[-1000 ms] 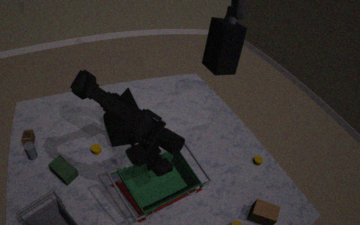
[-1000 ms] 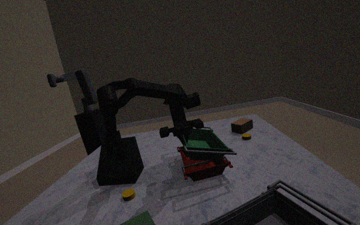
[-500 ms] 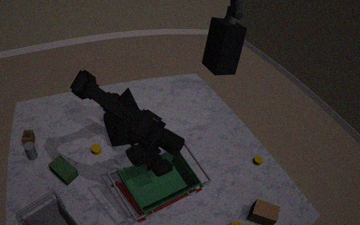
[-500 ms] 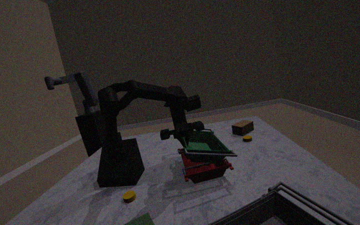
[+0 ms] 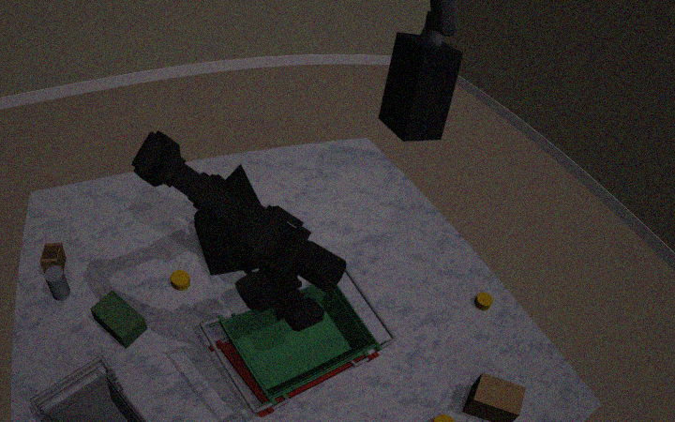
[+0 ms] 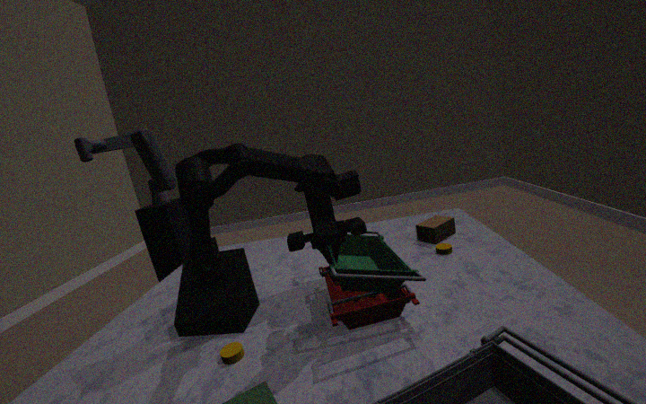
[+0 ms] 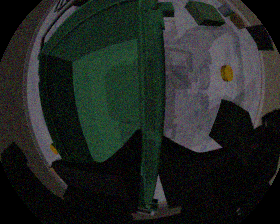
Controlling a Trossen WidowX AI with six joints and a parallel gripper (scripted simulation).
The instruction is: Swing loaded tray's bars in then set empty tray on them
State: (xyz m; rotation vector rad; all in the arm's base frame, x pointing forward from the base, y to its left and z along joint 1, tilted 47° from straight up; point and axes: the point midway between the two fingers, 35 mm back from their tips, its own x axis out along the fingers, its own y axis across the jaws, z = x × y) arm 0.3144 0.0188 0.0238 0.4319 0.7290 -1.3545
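The empty green tray (image 5: pixel 303 349) (image 6: pixel 385 256) (image 7: pixel 106 90) hangs over the loaded red tray (image 5: pixel 243 370) (image 6: pixel 375 315), roughly level with perhaps a slight tilt. My gripper (image 6: pixel 334 261) (image 7: pixel 144 132) is shut on the green tray's side wall nearest the arm base. The green tray's wire bars show beyond its ends, one bar (image 6: pixel 380 276) nearer the exterior camera. A thin wire bar (image 6: pixel 358 297) lies low across the red tray's near part; its other bar and its blocks are hidden or too dark. Whether the green tray touches the bars, I cannot tell.
A grey tray (image 5: pixel 85 401) stands at the table's near left in the top view. A green block (image 5: pixel 118 318) (image 7: pixel 205 12), yellow discs (image 5: pixel 180 279) (image 5: pixel 484 300) (image 6: pixel 443 249), a tan block (image 5: pixel 497 393) (image 6: pixel 434 228), a brown block (image 5: pixel 52 254) and a grey cylinder (image 5: pixel 58 284) stand around.
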